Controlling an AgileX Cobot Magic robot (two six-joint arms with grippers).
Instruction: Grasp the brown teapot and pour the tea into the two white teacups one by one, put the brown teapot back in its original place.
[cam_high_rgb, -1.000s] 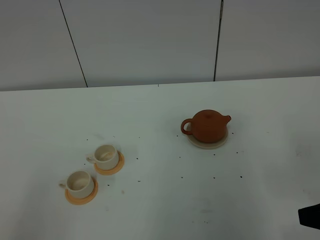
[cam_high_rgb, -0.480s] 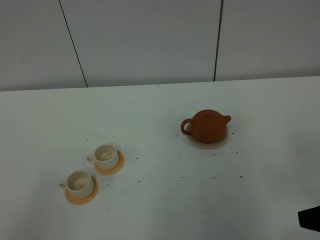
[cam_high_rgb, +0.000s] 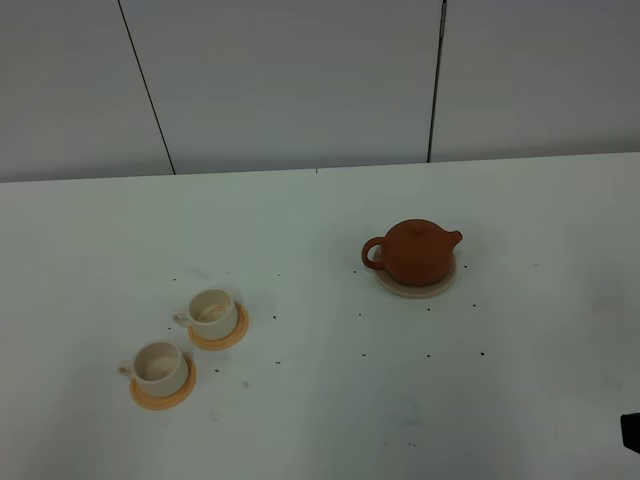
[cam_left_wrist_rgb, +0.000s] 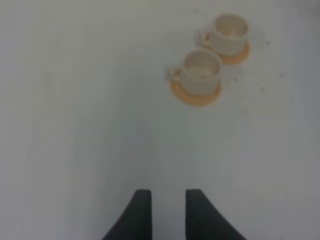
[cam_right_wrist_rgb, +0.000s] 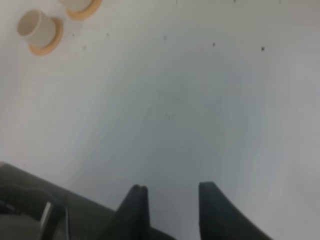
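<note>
We had the white desk (cam_high_rgb: 300, 430) as the biggest item, dotted with small dark specks. The brown teapot (cam_high_rgb: 418, 253) sat upright on its beige coaster (cam_high_rgb: 415, 292), right of centre in the high view, lid on, with the loop handle toward the cups' side and the spout pointing the other way. The two white teacups (cam_high_rgb: 212, 313) were well apart from it on the left half, close together on a diagonal, each on its own orange saucer (cam_high_rgb: 239, 326). The near cup (cam_high_rgb: 160, 366) was the one closer to the front edge. We couldn't tell what was in them. The left fingers (cam_left_wrist_rgb: 139, 215) were released, with a clear gap and holding no object, over bare desk with both cups ahead of them. The right fingers (cam_right_wrist_rgb: 136, 210) were likewise released and empty, over bare desk by an edge, far from the pot.
</note>
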